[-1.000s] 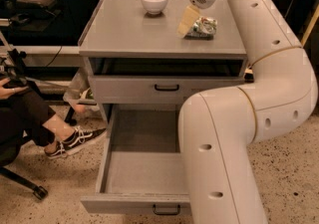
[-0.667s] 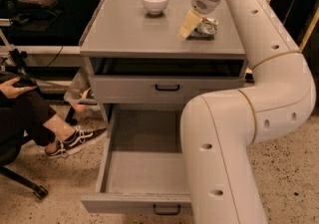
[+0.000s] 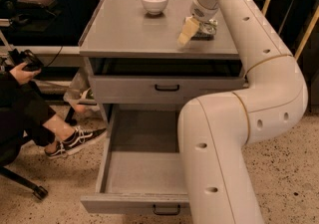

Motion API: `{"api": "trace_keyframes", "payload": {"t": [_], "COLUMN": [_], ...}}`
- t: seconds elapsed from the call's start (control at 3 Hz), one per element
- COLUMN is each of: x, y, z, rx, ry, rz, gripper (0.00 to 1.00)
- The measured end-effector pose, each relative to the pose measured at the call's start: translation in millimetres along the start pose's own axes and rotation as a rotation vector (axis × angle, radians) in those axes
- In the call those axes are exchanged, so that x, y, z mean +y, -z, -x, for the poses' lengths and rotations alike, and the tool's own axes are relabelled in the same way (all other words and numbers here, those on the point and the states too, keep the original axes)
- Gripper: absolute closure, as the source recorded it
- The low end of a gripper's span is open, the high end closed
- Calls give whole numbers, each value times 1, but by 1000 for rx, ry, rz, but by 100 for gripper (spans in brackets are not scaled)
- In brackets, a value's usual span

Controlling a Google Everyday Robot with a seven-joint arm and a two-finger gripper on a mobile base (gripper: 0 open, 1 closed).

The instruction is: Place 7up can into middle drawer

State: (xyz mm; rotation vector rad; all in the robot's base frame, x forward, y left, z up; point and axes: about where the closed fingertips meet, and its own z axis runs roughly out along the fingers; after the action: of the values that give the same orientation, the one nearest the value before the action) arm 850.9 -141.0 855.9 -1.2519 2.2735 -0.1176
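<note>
The 7up can (image 3: 206, 29) lies on its side on the grey cabinet top (image 3: 129, 29), toward the right front. My gripper (image 3: 192, 29) is down at the can, right against its left side, with the arm coming in from above. The can is partly hidden behind the gripper. The middle drawer (image 3: 144, 168) is pulled far out below, with nothing in its box and its black handle (image 3: 166, 211) at the front. My arm's big white links (image 3: 224, 133) cover the drawer's right side.
A white bowl (image 3: 154, 1) stands at the back of the cabinet top. The upper grey drawer front (image 3: 167, 88) is shut. A seated person's leg and shoe (image 3: 75, 141) are on the floor to the left of the drawer.
My gripper has come down a little toward the cabinet top beside the can. The can, bowl and drawer have not moved.
</note>
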Motion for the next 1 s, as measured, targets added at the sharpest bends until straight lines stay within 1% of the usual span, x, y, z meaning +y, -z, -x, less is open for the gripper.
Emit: {"api": "trace_keyframes", "payload": {"t": [0.33,1.0], "x": [0,0], "y": [0,0], "z": [0,0], "rx": [0,0], "ry": [0,0], "rz": [0,0], "gripper": [19,65]}}
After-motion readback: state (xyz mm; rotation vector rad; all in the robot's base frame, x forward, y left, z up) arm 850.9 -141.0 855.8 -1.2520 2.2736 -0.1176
